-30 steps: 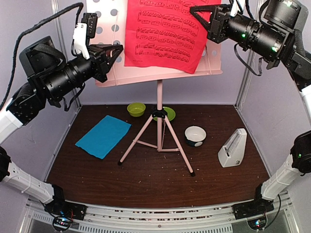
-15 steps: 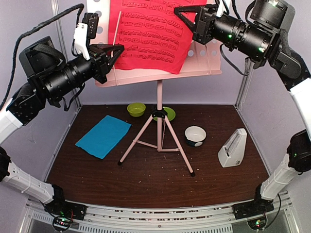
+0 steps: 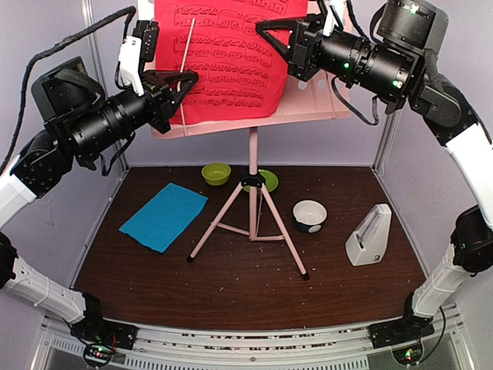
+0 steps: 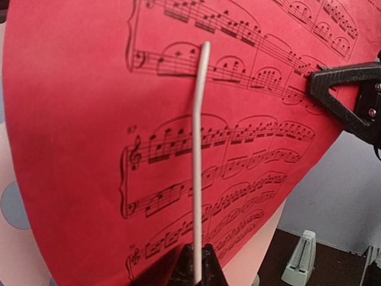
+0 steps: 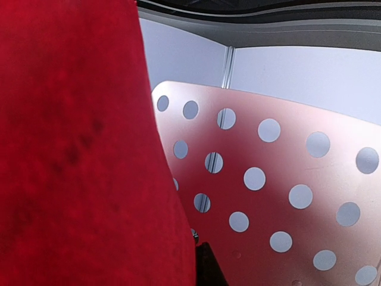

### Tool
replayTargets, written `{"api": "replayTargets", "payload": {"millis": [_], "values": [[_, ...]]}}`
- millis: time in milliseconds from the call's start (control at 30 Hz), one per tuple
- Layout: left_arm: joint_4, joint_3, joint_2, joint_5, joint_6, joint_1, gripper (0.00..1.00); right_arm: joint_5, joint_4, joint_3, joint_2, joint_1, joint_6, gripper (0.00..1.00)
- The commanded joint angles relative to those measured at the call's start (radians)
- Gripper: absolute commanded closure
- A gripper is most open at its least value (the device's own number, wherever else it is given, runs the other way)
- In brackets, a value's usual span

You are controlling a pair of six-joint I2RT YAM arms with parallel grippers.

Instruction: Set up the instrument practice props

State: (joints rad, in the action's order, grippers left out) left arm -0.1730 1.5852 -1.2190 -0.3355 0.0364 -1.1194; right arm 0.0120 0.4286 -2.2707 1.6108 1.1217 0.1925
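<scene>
The red music sheet (image 3: 223,58) lies against the pale pink music stand's hole-dotted desk (image 3: 316,108), high above the table. My right gripper (image 3: 262,27) is shut on the sheet's right edge, and its black fingers (image 4: 333,89) show in the left wrist view. The red sheet (image 5: 77,149) fills the left of the right wrist view, beside the desk (image 5: 280,179). My left gripper (image 4: 196,268) is shut on a thin white rod (image 4: 198,149) that stands up across the sheet's front. The blue sheet (image 3: 163,216) lies flat at the table's left. The metronome (image 3: 368,237) stands at the right.
The stand's tripod legs (image 3: 250,227) spread over the table's middle. A green bowl (image 3: 216,173) and a green plate (image 3: 267,180) sit behind them, and a white bowl with a black base (image 3: 310,216) to the right. Enclosure walls close in the back and sides.
My right gripper has carried the red sheet leftward across the desk. The sheet now lies behind the white rod. The left arm has held still.
</scene>
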Motion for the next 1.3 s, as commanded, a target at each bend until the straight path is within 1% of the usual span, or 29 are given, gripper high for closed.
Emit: {"api": "replayTargets", "payload": {"millis": [0, 133, 233, 300, 367, 533, 567, 667, 800, 1033, 1267], "values": [[0.001, 0.018, -0.006, 0.024, 0.043, -0.003, 1.0, -0.019, -0.017, 0.025, 0.004, 0.006, 0.015, 0.96], [0.006, 0.011, -0.003, 0.02, 0.045, -0.003, 1.0, -0.016, -0.037, 0.049, -0.001, 0.008, 0.01, 0.92], [0.009, 0.012, -0.008, 0.02, 0.045, -0.003, 1.0, -0.023, -0.063, 0.061, -0.001, 0.007, 0.006, 0.9], [0.011, 0.012, -0.011, 0.021, 0.043, -0.003, 1.0, -0.031, -0.07, 0.057, 0.006, 0.007, 0.007, 0.91], [0.014, 0.01, -0.013, 0.022, 0.039, -0.003, 1.0, -0.042, -0.076, 0.056, 0.01, 0.006, 0.007, 0.96], [0.018, 0.006, -0.011, 0.019, 0.037, -0.003, 1.0, -0.071, -0.08, 0.039, 0.025, 0.007, 0.001, 0.98], [0.018, 0.004, -0.01, 0.018, 0.037, -0.003, 1.0, -0.077, -0.08, 0.033, 0.029, 0.007, -0.001, 0.97], [0.023, -0.003, -0.006, 0.017, 0.037, -0.003, 1.0, -0.093, -0.063, 0.007, 0.05, 0.01, -0.003, 0.9], [0.023, -0.005, -0.001, 0.016, 0.034, -0.003, 1.0, -0.085, -0.05, 0.002, 0.055, 0.015, -0.002, 0.86], [0.023, -0.003, -0.002, 0.013, 0.038, -0.003, 1.0, -0.084, -0.065, -0.007, 0.066, 0.018, -0.01, 0.86], [0.019, 0.005, -0.013, 0.004, 0.028, -0.003, 1.0, -0.083, -0.078, -0.014, 0.079, 0.021, -0.018, 0.84]]}}
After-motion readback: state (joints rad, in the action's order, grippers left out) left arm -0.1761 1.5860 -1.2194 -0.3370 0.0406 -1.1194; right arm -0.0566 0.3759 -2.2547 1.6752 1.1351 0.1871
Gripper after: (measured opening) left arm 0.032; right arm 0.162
